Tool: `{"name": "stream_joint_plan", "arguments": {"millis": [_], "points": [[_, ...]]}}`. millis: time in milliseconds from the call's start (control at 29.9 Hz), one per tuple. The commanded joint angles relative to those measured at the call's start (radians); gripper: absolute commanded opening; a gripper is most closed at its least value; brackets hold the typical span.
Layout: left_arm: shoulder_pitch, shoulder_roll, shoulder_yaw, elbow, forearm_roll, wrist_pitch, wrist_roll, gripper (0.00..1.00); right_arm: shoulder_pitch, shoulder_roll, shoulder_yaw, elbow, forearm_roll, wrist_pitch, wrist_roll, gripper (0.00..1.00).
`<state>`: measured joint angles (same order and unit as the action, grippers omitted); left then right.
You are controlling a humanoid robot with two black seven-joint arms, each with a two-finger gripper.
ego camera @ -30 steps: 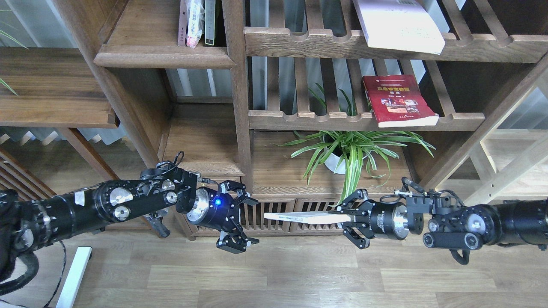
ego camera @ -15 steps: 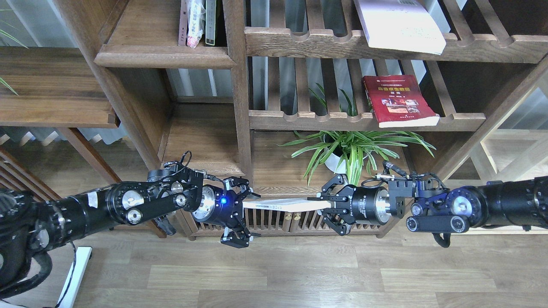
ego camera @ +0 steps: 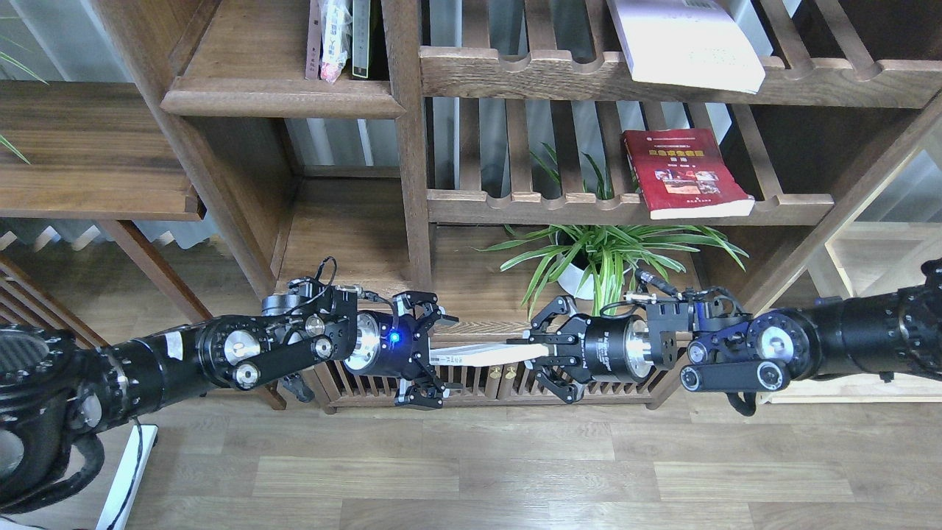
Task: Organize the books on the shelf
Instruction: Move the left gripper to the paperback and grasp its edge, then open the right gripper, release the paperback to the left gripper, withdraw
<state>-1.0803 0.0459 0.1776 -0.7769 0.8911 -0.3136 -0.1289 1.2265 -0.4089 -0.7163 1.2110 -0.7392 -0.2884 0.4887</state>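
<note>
My right gripper [ego camera: 543,352] is shut on the right end of a thin pale book [ego camera: 478,355], held flat and seen edge-on in front of the low cabinet. My left gripper [ego camera: 433,352] is open, its fingers spread above and below the book's left end. A red book [ego camera: 684,173] with a yellow title lies on the middle slatted rack. A white, pale pink book [ego camera: 684,40] lies on the upper slatted rack. The dark-brown shelf [ego camera: 280,97] with the thick front lip is at the upper left, with a few books [ego camera: 338,37] standing at its right side.
A potted spider plant [ego camera: 603,258] stands just behind my right gripper. A low cabinet [ego camera: 478,383] with slatted doors is below the held book. An upright post [ego camera: 412,147] divides the bays. A lower shelf board [ego camera: 346,235] lies behind my left gripper.
Both arms moved inward and upward. The held book travelled left with the right gripper, and its left end now sits between the left gripper's open fingers.
</note>
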Motion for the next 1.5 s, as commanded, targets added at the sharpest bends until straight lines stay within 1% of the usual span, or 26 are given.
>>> {"name": "stream_joint_plan", "arguments": {"millis": [0, 67, 167, 201, 234, 301, 334, 368, 401, 769, 835, 869, 902, 1003, 1036, 1069, 1103, 1136, 1170, 1337, 1470], "points": [[0.002, -0.012, 0.04, 0.002, 0.006, 0.054, -0.041, 0.74, 0.005, 0.001, 0.0, -0.001, 0.001, 0.0, 0.0, 0.04], [-0.001, -0.017, 0.074, 0.002, 0.005, 0.064, -0.058, 0.6, 0.008, 0.001, -0.002, -0.001, 0.001, 0.0, 0.0, 0.04], [-0.001, -0.02, 0.098, 0.002, 0.006, 0.067, -0.078, 0.55, 0.013, 0.001, -0.012, -0.001, 0.0, 0.0, 0.0, 0.04], [0.0, -0.021, 0.102, 0.002, 0.006, 0.067, -0.081, 0.52, 0.015, 0.001, -0.014, -0.001, 0.001, 0.0, 0.0, 0.04], [0.0, -0.023, 0.105, 0.002, 0.006, 0.067, -0.084, 0.47, 0.015, 0.001, -0.014, -0.001, 0.001, 0.0, 0.0, 0.04], [0.0, -0.024, 0.106, 0.004, 0.008, 0.068, -0.097, 0.33, 0.016, 0.001, -0.014, -0.001, 0.0, 0.0, 0.0, 0.04], [-0.001, -0.026, 0.108, 0.004, 0.008, 0.065, -0.104, 0.21, 0.016, 0.001, -0.014, -0.001, 0.0, 0.0, 0.0, 0.04], [-0.004, -0.026, 0.108, 0.004, 0.006, 0.064, -0.101, 0.07, 0.016, -0.001, -0.014, -0.001, 0.0, 0.0, 0.0, 0.04], [-0.004, -0.027, 0.108, 0.005, 0.008, 0.065, -0.095, 0.0, 0.016, -0.001, -0.015, -0.001, 0.001, 0.0, 0.0, 0.04], [-0.012, -0.031, 0.111, 0.007, 0.003, 0.057, -0.1, 0.0, 0.016, -0.001, -0.028, -0.002, 0.001, 0.0, 0.0, 0.04], [-0.012, -0.032, 0.111, 0.005, 0.003, 0.057, -0.097, 0.0, 0.016, -0.001, -0.028, -0.002, 0.003, 0.0, 0.0, 0.07], [-0.012, -0.032, 0.111, 0.005, 0.003, 0.057, -0.097, 0.0, 0.016, -0.001, -0.026, -0.002, 0.004, 0.0, 0.0, 0.12], [-0.012, -0.034, 0.111, 0.005, 0.003, 0.057, -0.095, 0.0, 0.016, 0.001, -0.026, -0.004, 0.014, -0.002, 0.0, 0.24], [-0.013, -0.034, 0.111, 0.004, 0.003, 0.057, -0.094, 0.0, 0.016, 0.002, -0.021, -0.004, 0.044, -0.002, 0.0, 0.48], [-0.013, -0.035, 0.111, 0.002, 0.003, 0.057, -0.094, 0.0, 0.015, 0.004, -0.021, -0.002, 0.05, -0.002, 0.0, 0.55], [-0.013, -0.035, 0.111, 0.004, 0.003, 0.057, -0.094, 0.0, 0.015, 0.007, -0.021, -0.002, 0.06, -0.002, 0.0, 0.64], [-0.012, -0.035, 0.111, 0.004, 0.003, 0.059, -0.092, 0.0, 0.012, 0.013, -0.02, -0.004, 0.069, -0.002, 0.0, 0.76], [-0.012, -0.037, 0.111, 0.004, 0.003, 0.059, -0.092, 0.0, 0.011, 0.016, -0.02, -0.004, 0.072, 0.0, 0.0, 0.92], [-0.012, -0.038, 0.111, 0.004, 0.003, 0.059, -0.092, 0.0, 0.011, 0.018, -0.02, -0.004, 0.073, 0.001, 0.0, 1.0], [-0.013, -0.041, 0.111, 0.002, 0.0, 0.057, -0.092, 0.0, 0.004, 0.012, -0.021, -0.019, 0.075, 0.003, 0.0, 1.0], [-0.013, -0.041, 0.111, -0.002, -0.004, 0.054, -0.092, 0.0, -0.016, -0.017, -0.029, -0.036, 0.075, 0.005, 0.0, 1.0]]}}
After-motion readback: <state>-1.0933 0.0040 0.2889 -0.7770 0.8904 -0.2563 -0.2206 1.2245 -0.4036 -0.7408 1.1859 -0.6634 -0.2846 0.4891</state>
